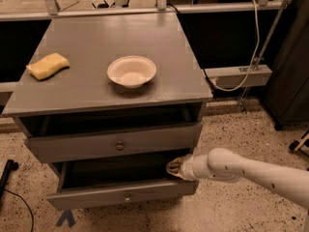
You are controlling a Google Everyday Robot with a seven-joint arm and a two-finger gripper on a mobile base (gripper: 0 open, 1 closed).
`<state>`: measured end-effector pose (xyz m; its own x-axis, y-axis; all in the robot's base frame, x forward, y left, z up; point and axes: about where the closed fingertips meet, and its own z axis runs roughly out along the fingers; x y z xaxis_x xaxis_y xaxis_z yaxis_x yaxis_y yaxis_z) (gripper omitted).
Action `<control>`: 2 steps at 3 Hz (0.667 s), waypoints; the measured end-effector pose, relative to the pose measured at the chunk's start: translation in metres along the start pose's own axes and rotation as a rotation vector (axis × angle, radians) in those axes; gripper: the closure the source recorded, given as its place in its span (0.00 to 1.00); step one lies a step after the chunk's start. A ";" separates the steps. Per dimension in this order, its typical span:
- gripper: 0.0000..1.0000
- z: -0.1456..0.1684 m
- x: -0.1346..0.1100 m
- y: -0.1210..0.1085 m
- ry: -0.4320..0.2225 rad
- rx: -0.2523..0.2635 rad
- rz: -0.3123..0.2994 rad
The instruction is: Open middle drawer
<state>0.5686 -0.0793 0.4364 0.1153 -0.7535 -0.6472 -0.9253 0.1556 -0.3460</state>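
Trouble looks likeliest low down. The sponge [47, 65] sits right at the cabinet's left edge and the bowl [131, 71] mid-top well back from the edges, though I'd guess a hard jerk could set the bowl sliding.

Below them the top drawer [87, 148] stands a little way out. Under it the middle drawer [96, 195] is pulled further out, its dark inside showing. The gripper [175, 168] sits at that drawer's right end, in the gap between the two fronts and just above the lower front's top edge. Whether it is open or closed I cannot tell.

That gap is tight. Lifting could knock the underside of the top drawer, and pulling from one corner might skew the middle drawer so it binds.

As for room, a black object [7, 170] lies on the floor at the left, apart from the drawer front. A blue tape mark [65, 219] sits just ahead of the drawer. To the right the arm [251, 172] has open floor, and the hanging cable [255, 42] is well behind it.
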 end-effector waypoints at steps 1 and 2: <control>1.00 0.016 0.005 0.004 -0.008 -0.033 0.012; 1.00 0.024 0.007 0.008 -0.009 -0.061 0.018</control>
<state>0.5704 -0.0679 0.4128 0.1010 -0.7454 -0.6590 -0.9476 0.1297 -0.2920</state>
